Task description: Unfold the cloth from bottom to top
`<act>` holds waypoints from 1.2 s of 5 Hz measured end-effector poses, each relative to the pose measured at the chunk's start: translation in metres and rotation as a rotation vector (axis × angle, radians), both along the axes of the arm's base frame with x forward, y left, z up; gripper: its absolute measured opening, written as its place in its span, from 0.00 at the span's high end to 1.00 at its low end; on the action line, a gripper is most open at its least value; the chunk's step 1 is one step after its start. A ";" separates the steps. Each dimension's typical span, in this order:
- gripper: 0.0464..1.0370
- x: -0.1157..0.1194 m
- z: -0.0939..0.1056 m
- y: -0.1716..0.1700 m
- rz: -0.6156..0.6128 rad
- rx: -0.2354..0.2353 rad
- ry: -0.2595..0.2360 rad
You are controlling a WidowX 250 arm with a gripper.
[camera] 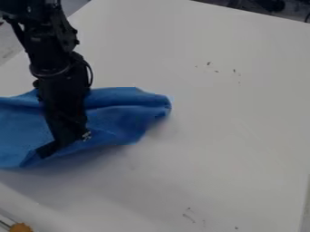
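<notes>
"Where is the cloth [121, 121] lying?"

"It's lying on the bench [236, 136], creased and bunched, with part of it running out of view. Shadow [79, 168] is showing along its near edge, so I think that edge is sitting a little proud of the surface."

"And the pincer [60, 145]?"

"It's hanging over the cloth, its tip meeting that near edge. How far open it is, I can't tell, nor whether it's gripping any fabric."

"What's around them?"

"The arm [55, 59] is coming in over the cloth's far side. Dark specks [209, 63] are dotting the bench beyond the cloth, and an orange thing [21, 227] is sitting on its near side."

"What's worrying you?"

"The hold, mostly. If the pincer is catching only a thin lip, the fabric could be slipping out once it's pulled. If it's pinching two layers, the whole bundle could be dragging along instead of opening. And with those creases lying across it, a low pull towards the far side could be rucking the cloth up rather than spreading it."
</notes>
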State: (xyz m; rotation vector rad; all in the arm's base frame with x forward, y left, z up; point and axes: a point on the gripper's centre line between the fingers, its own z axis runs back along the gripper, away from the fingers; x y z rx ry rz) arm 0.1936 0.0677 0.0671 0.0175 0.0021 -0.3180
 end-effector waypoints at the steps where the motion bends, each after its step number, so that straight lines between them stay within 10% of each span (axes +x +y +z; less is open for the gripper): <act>1: 0.96 -0.007 0.003 0.000 0.008 0.006 0.016; 4: 0.20 -0.011 0.003 -0.004 0.047 0.010 -0.006; 6: 0.03 -0.010 0.005 -0.009 0.103 -0.005 -0.035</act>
